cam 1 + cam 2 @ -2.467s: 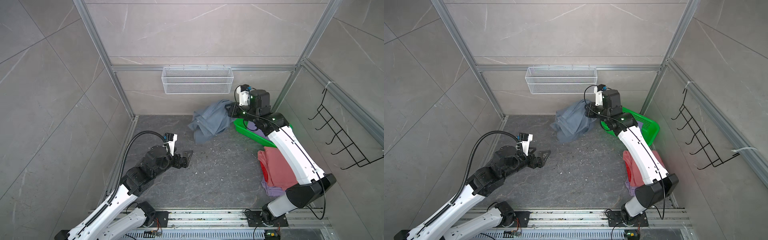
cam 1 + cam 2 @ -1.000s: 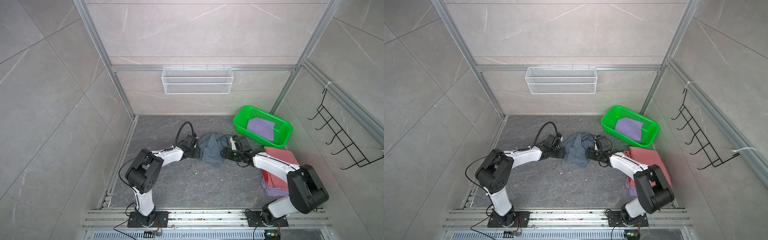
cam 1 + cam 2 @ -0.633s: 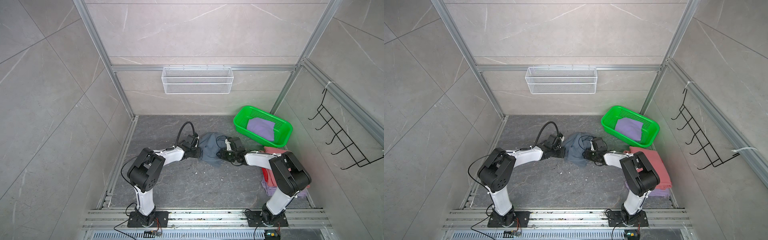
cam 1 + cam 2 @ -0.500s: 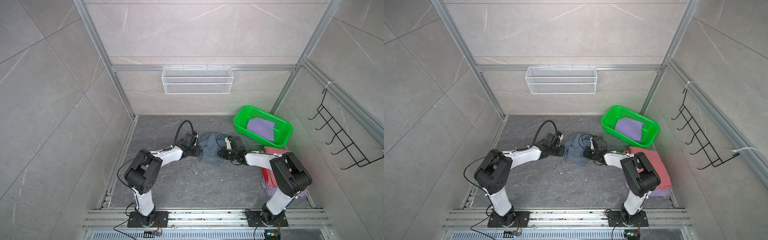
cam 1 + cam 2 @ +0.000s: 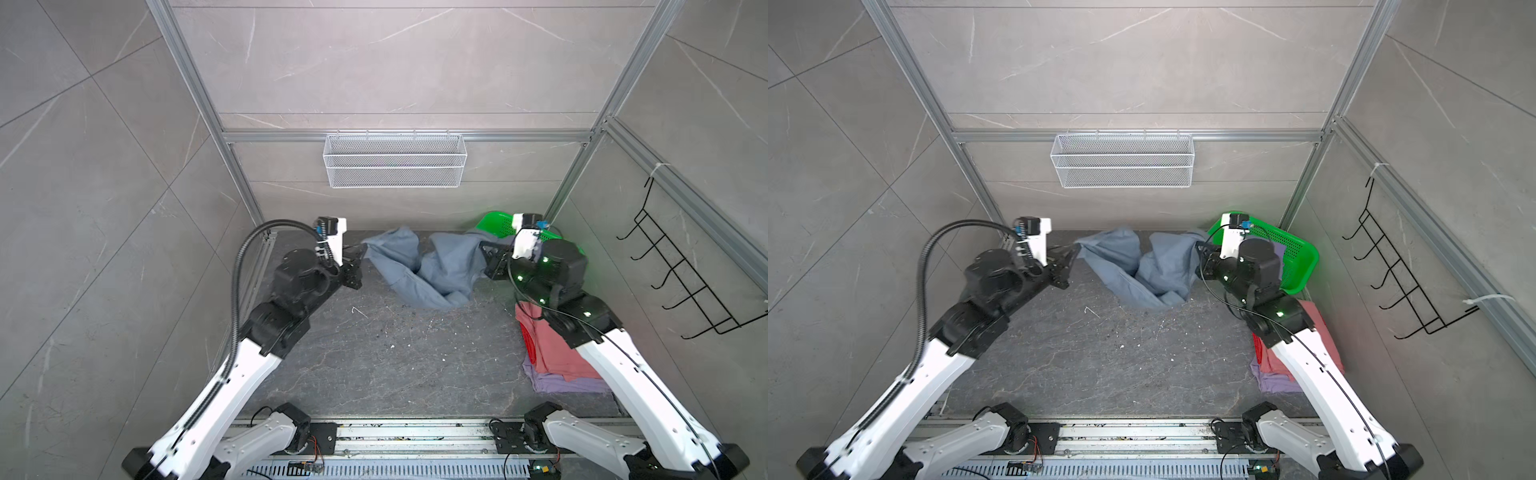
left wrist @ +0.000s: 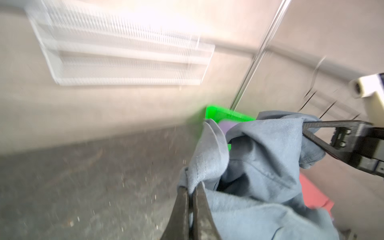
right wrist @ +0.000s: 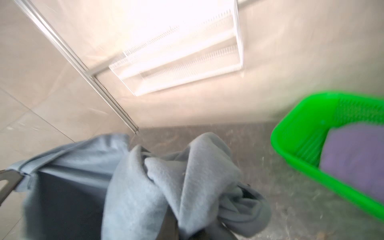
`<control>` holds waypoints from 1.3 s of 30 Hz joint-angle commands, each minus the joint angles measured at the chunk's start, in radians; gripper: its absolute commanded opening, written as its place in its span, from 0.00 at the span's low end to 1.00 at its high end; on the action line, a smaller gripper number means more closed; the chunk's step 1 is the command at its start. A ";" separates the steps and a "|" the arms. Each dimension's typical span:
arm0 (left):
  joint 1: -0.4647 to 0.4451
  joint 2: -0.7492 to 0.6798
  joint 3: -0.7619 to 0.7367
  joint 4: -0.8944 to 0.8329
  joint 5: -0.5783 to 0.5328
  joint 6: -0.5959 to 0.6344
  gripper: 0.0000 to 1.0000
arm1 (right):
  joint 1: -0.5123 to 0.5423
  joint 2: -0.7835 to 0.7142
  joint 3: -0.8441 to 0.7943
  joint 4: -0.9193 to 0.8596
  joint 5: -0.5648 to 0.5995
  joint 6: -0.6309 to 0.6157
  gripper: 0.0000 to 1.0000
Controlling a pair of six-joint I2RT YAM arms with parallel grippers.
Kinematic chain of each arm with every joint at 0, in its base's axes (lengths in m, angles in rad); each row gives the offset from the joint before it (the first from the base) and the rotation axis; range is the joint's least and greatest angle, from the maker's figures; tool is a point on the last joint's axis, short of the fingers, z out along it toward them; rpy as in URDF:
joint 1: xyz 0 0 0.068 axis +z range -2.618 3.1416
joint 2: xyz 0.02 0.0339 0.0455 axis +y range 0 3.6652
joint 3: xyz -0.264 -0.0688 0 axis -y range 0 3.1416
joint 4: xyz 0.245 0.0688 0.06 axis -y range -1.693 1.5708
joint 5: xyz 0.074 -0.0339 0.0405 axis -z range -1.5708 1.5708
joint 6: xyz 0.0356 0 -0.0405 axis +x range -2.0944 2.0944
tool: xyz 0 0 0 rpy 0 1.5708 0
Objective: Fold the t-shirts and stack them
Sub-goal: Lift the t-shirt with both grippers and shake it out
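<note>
In both top views my left pincer (image 5: 360,254) and right pincer (image 5: 485,250) have just clamped the blue-grey shirt (image 5: 436,270) and raised it, sagging between them, over the speckled table (image 5: 395,357): ready to spread. Left wrist: jaws pinch a hem. Right wrist: cloth hides my jaws; green basket (image 7: 353,108) near, tiled walls (image 7: 41,62).

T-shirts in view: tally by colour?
blue-grey t-shirt: 1
salmon-pink t-shirt: 1
red t-shirt: 1
lavender t-shirts: 2 (one in the green basket, one under the pink)
Total: 5
</note>
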 commanded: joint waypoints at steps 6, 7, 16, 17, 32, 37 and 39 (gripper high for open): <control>0.008 0.031 0.102 -0.010 -0.047 0.053 0.00 | 0.004 0.092 0.064 -0.215 -0.058 -0.058 0.08; 0.007 0.051 0.119 -0.016 -0.043 0.056 0.00 | 0.004 0.104 0.059 -0.218 -0.059 -0.058 0.08; 0.011 0.223 0.265 -0.052 -0.002 0.069 0.00 | 0.004 0.138 0.068 -0.249 -0.102 -0.088 0.12; 0.014 0.238 0.278 -0.054 0.006 0.066 0.00 | 0.004 0.140 0.073 -0.261 -0.110 -0.097 0.14; 0.194 0.396 0.412 -0.101 0.185 0.035 0.00 | 0.004 -0.022 0.072 -0.392 -0.251 -0.042 0.13; 0.268 0.435 0.366 -0.119 0.204 0.027 0.00 | 0.015 0.022 -0.054 -0.286 -0.290 0.022 0.19; 0.280 0.456 0.361 -0.166 0.136 0.075 0.00 | 0.017 0.041 -0.102 -0.243 -0.274 0.044 0.30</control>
